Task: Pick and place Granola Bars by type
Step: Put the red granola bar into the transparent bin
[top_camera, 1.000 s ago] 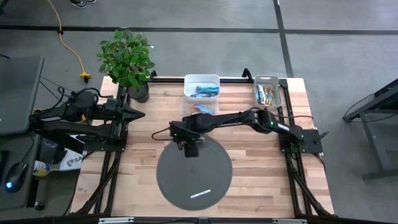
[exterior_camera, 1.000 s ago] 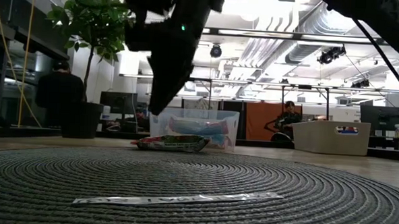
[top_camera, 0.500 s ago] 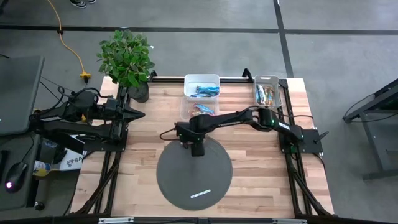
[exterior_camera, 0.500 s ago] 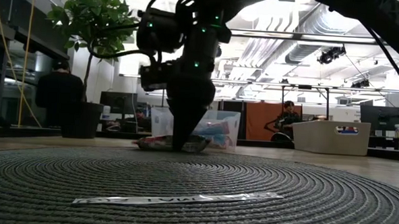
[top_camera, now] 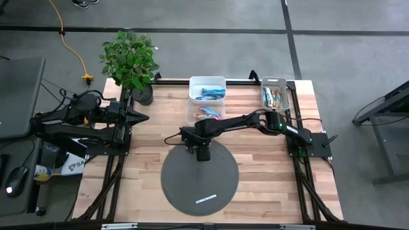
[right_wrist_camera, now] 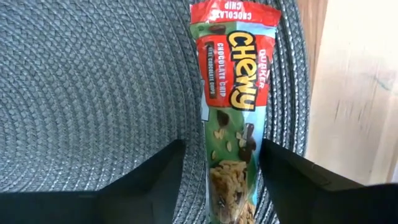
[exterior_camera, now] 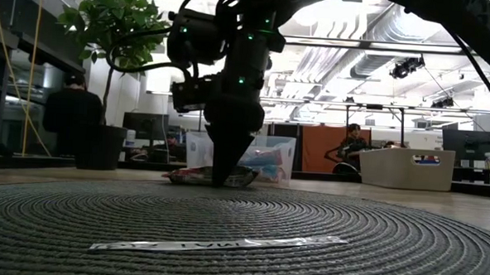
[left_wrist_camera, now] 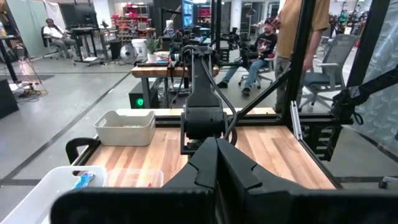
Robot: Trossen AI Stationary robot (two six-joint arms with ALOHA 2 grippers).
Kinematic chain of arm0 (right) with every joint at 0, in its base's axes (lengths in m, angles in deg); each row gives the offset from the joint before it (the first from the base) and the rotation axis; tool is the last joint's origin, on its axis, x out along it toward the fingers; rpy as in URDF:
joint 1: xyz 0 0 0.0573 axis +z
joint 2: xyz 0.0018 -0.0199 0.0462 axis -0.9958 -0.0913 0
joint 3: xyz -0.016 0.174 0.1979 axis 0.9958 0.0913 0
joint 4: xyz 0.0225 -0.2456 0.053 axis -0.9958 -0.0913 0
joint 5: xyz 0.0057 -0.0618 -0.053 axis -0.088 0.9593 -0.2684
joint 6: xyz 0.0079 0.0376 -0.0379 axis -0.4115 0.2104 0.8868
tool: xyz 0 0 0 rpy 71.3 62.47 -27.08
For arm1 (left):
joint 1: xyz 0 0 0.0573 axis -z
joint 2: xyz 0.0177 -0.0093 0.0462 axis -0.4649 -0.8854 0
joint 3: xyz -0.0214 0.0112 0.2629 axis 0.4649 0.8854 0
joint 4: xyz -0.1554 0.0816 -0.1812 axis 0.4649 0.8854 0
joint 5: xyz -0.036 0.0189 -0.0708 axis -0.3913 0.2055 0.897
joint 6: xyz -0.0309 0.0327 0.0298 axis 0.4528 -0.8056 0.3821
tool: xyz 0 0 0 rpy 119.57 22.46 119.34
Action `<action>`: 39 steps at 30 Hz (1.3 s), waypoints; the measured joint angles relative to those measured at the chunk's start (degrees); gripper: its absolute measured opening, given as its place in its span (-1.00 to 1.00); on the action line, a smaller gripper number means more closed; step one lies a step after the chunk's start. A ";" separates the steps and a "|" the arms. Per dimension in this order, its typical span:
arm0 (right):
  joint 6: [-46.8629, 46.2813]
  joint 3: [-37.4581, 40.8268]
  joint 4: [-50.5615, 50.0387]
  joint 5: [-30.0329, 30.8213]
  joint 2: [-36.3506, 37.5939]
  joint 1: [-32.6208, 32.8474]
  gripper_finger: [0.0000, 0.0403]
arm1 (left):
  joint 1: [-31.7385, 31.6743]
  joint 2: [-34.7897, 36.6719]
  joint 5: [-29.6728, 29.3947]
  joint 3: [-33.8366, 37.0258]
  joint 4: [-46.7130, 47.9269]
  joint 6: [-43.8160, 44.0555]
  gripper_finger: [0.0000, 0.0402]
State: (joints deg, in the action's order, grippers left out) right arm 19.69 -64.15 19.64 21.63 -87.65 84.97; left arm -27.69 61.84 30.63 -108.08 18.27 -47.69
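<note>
Right gripper (top_camera: 202, 153) has dropped onto mat (top_camera: 185, 191) edge, fingers open astride bar (right_wrist_camera: 233, 118) (grasp imminent); left fingers closed, parked.

The right gripper (top_camera: 202, 153) stands low at the far edge of the round mat (top_camera: 185, 185), its fingers open either side of a granola bar (right_wrist_camera: 233, 118) lying there. Most of the mat nearer the camera lies bare, save a thin white strip (top_camera: 206, 199). Behind the gripper, three bins block the far counter (top_camera: 153, 144): a clear one (top_camera: 192, 114), a white one (top_camera: 207, 84) and a grey one (top_camera: 275, 82). The left gripper (top_camera: 144, 117) waits beside a potted plant (top_camera: 130, 61).
</note>
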 joint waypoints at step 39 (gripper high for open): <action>-6.25 6.64 5.49 -0.67 8.20 2.54 -0.31 | 0.00 -0.02 0.00 0.01 0.00 -0.02 -1.00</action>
State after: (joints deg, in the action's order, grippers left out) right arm 13.44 -57.51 25.13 20.97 -79.45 87.50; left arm -27.69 61.82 30.63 -108.07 18.27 -47.71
